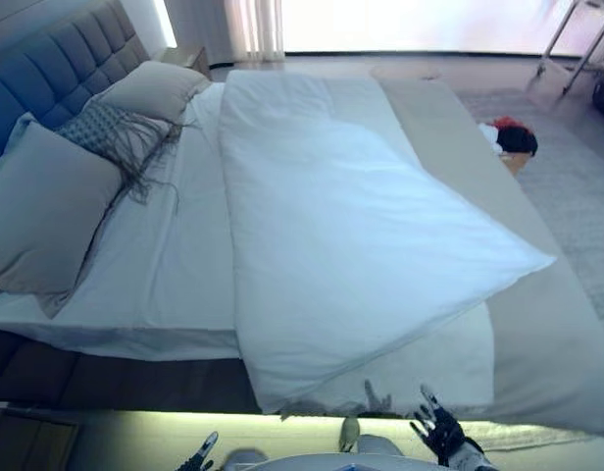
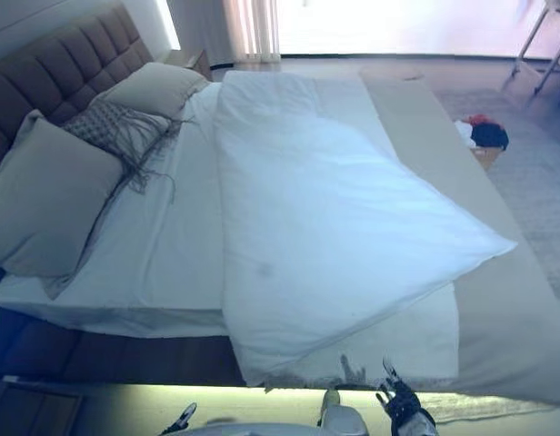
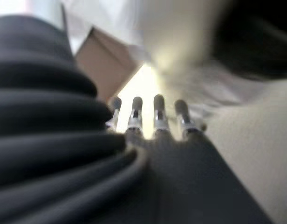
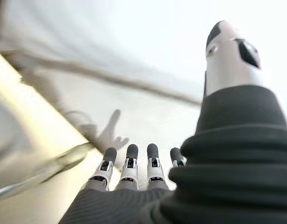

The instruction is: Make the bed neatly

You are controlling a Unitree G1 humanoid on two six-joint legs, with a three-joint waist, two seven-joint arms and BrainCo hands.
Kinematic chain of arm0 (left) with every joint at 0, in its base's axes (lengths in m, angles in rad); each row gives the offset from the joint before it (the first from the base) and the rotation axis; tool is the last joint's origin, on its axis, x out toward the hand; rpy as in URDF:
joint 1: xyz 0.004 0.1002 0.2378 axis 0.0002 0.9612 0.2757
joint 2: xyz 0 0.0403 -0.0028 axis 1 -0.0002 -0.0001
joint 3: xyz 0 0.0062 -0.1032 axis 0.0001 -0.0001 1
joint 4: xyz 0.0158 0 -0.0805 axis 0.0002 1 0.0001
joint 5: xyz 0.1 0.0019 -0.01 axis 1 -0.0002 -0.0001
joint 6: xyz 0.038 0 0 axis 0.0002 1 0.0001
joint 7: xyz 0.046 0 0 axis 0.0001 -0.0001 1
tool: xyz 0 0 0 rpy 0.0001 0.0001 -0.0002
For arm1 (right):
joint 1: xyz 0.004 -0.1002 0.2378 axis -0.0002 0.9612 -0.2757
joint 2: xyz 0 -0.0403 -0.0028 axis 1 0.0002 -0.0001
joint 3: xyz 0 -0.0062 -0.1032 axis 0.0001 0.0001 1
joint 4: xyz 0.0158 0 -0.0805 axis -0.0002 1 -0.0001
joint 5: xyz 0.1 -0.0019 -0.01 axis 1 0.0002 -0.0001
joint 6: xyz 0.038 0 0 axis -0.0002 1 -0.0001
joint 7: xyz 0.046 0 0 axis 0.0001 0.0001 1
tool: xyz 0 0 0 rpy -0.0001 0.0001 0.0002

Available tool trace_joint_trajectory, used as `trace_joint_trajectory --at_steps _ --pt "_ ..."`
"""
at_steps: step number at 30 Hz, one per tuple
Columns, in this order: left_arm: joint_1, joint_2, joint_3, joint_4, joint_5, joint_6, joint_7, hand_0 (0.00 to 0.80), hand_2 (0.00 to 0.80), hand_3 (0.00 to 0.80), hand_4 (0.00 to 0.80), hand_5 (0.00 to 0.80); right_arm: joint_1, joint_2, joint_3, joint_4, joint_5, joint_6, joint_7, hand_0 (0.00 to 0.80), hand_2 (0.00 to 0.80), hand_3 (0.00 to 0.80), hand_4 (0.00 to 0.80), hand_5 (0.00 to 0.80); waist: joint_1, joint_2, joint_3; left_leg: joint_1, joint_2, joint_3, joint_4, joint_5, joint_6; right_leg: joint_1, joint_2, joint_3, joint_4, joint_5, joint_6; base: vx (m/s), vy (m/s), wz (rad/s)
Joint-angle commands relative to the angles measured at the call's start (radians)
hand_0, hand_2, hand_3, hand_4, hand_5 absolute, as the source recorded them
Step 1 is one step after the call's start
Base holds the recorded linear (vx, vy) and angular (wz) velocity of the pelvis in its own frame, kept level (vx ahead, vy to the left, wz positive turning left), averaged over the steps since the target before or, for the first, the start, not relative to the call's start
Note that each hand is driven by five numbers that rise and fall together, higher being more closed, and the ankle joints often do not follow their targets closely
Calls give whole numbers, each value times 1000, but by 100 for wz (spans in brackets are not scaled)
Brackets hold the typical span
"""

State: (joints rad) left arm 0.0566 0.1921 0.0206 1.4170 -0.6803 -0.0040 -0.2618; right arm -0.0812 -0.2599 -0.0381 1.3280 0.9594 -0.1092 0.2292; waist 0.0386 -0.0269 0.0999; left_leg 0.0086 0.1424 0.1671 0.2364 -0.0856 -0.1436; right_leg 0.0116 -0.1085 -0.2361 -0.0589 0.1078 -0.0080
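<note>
A white duvet [image 1: 341, 235] lies folded across the bed, leaving the white sheet [image 1: 184, 245] bare on the left; one corner [image 1: 537, 260] sticks out to the right over a beige cover [image 1: 547, 324]. Two beige pillows [image 1: 42, 206] and a grey fringed cushion [image 1: 111, 132] lie by the blue headboard [image 1: 47, 59]. My right hand [image 1: 441, 430] is open and empty just in front of the bed's near edge, fingers straight [image 4: 129, 163]. My left hand [image 1: 199, 453] shows at the bottom edge, open and empty, fingers straight [image 3: 148, 116].
A wooden bedside table [image 1: 189, 59] stands at the far end of the headboard. A red and black heap [image 1: 513, 137] lies on the floor right of the bed. Metal legs [image 1: 577, 39] stand at the far right by the window.
</note>
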Motion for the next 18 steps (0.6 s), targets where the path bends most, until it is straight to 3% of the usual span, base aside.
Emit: trace_joint_trajectory --at_steps 1,4,7,11,16,18 --pt "-71 4 -26 5 51 -12 -28 0 0 0 0 0 -91 -33 -29 6 33 -51 6 0 0 0 0 0 -11 28 51 4 -32 22 -120 116 43 32 -51 -25 68 -48 98 65 171 -9" --pt "-83 20 -41 4 74 -16 -18 0 0 0 0 0 -108 -35 -18 -7 9 -29 -19 0 0 0 0 0 -8 32 50 27 -46 37 -140 79 56 12 -82 -55 114 -58 111 103 134 -34" --pt "-91 52 -47 -15 56 -9 -12 0 0 0 0 0 -112 -34 -15 -8 88 5 -5 0 0 0 0 0 -4 33 58 33 -43 46 -118 52 62 -11 -107 -69 137 -54 125 99 25 -8" --pt "-99 66 -63 -27 44 -5 -2 0 0 0 0 0 -137 -46 -27 -8 164 22 15 0 0 0 0 0 8 34 72 -5 -40 36 -74 39 60 -15 -113 -58 139 -60 127 80 -52 7" --pt "-155 86 -97 -35 6 6 -19 0 0 0 0 0 -247 -109 -45 3 224 59 -95 0 0 0 0 0 23 46 128 -105 -32 5 -19 38 54 -81 -126 -51 175 -69 126 -66 -93 17" --pt "-190 91 -112 -42 -16 12 -25 0 0 0 0 0 -317 -141 -38 17 180 59 -163 0 0 0 0 0 28 52 166 -164 -29 -12 11 41 51 -127 -129 -47 197 -70 120 -183 -127 18"
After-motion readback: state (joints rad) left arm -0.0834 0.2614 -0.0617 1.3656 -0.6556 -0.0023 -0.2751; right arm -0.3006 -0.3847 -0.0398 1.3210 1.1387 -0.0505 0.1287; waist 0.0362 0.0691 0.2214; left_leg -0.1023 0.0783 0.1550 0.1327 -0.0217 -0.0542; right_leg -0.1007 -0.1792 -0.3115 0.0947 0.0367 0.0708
